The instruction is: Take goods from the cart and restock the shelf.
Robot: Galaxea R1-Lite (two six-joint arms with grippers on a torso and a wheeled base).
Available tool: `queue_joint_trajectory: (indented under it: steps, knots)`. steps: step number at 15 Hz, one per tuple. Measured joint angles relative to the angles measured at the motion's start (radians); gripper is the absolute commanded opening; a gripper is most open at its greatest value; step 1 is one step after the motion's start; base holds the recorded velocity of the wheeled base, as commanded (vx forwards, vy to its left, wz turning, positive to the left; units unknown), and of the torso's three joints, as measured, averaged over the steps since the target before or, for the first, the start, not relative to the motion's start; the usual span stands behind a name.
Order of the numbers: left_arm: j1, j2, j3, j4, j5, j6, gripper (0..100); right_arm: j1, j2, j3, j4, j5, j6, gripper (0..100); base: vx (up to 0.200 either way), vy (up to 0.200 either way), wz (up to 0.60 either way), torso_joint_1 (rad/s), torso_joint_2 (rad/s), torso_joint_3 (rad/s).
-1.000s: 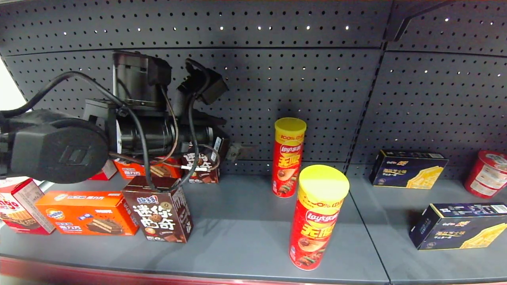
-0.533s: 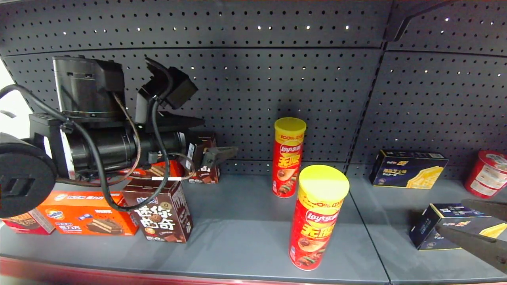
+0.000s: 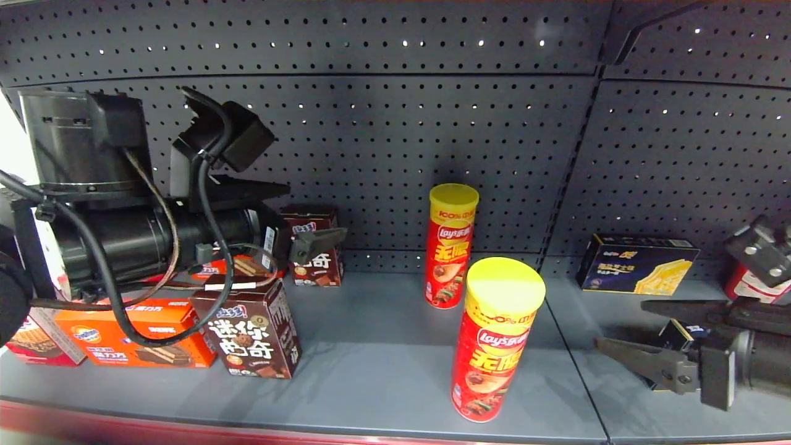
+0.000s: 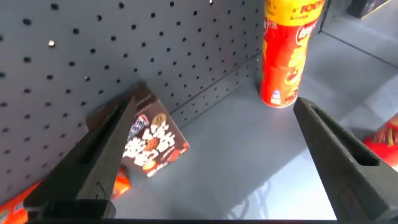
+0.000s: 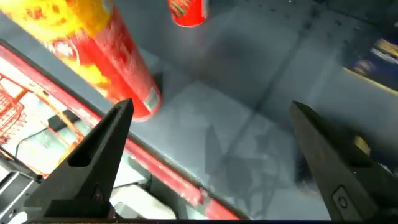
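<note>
Head view: the shelf is a grey deck with a red front edge, backed by a dark pegboard panel. The left gripper is at centre left of the frame with its jaws spread wide and nothing between them. The rear brown box stands upright against the pegboard panel just beyond the lower finger. It is a small dark brown carton with white lettering and cookie artwork. In the left wrist view the left gripper frames the same rear brown box, with clear space only to the right of it. A larger front brown box of the same design stands at lower left of the frame, touching an orange box. The rear chip can and front chip can are red cylinders with yellow lids. Both stand upright at frame centre, apart from each other. The right gripper is at lower right of the frame, jaws apart and empty, above the deck. It partly covers a front dark blue box. A rear dark blue box lies behind it, and a red cup sits at the right edge. In the right wrist view the right gripper is over bare deck beside the front chip can.
</note>
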Motion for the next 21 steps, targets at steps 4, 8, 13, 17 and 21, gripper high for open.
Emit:
queue_joint_trajectory:
  steps: [4, 8, 13, 17, 21]
  knots:
    - [0.046, -0.051, 0.135, -0.075, -0.011, 0.008, 100, 0.025, 0.125, -0.019, -0.061, -0.002, -0.004, 100, 0.000, 0.000, 0.00, 0.000, 0.00, 0.000]
    - [0.056, -0.083, 0.157, -0.069, -0.011, 0.009, 100, 0.039, 0.181, -0.021, -0.063, 0.001, -0.006, 100, 0.000, 0.000, 0.00, 0.000, 0.00, 0.000]
    - [0.051, -0.104, 0.144, -0.068, -0.007, 0.008, 100, 0.042, 0.198, -0.009, -0.061, 0.006, -0.006, 100, 0.000, 0.000, 0.00, 0.000, 0.00, 0.000]
    - [0.039, -0.155, 0.163, -0.044, -0.001, 0.005, 100, 0.043, 0.202, -0.008, -0.061, 0.006, -0.007, 100, 0.000, 0.000, 0.00, 0.000, 0.00, 0.000]
    - [0.061, -0.291, 0.257, -0.011, 0.006, 0.002, 100, 0.048, 0.226, -0.003, -0.062, 0.004, -0.006, 100, 0.000, 0.000, 0.00, 0.000, 0.00, 0.000]
